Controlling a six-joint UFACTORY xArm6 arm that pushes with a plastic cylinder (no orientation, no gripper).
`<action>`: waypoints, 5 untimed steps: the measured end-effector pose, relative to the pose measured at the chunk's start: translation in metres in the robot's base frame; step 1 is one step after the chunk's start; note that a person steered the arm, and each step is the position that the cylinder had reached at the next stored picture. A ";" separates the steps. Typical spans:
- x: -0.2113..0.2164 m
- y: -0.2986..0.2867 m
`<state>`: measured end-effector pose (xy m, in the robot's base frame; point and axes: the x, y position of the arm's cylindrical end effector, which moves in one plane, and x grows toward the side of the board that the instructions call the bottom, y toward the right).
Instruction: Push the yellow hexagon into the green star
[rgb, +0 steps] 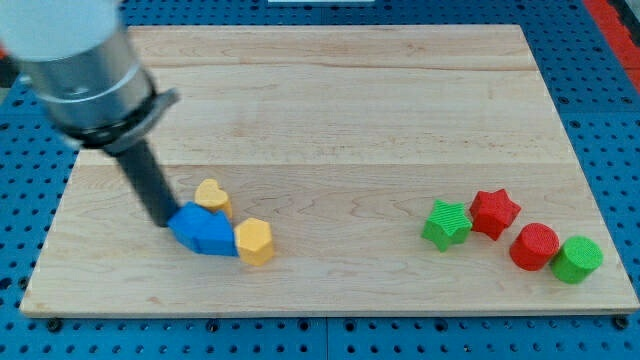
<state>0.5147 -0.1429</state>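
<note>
Landmark: blue block (203, 231), low on the view's left of the tabletop (330, 90).

- The rod is seen coming down from the view's upper left, blurred at the top. My tip (163, 222) is placed at the blue block's left edge, touching or just about; actual contact cannot be told.
- No hand is fitted, only the rod, so an open or closed state cannot be told.
- The blue block's shape is not made out clearly; it reads as a wedge-like piece lying flat.
- A yellow heart (212, 197) is set just above the blue block, touching its top edge.
- The yellow hexagon (254, 241) is set at the blue block's right end, touching it, slightly lower.
- Well apart to the blue block's right, a cluster of four is found near the tabletop's right edge:
  - green star (446, 223), nearest to the blue block, at about the same height
  - red star (494, 212), just right of the green star and touching it, a bit higher
  - red cylinder (534, 246), further right, lower
  - green cylinder (577, 259), furthest right, just beside the red cylinder
- Yellow hexagon and green star are well apart, with bare wood between them.
</note>
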 end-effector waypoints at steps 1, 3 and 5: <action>0.003 0.032; 0.042 -0.055; 0.064 0.052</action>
<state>0.5787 -0.0910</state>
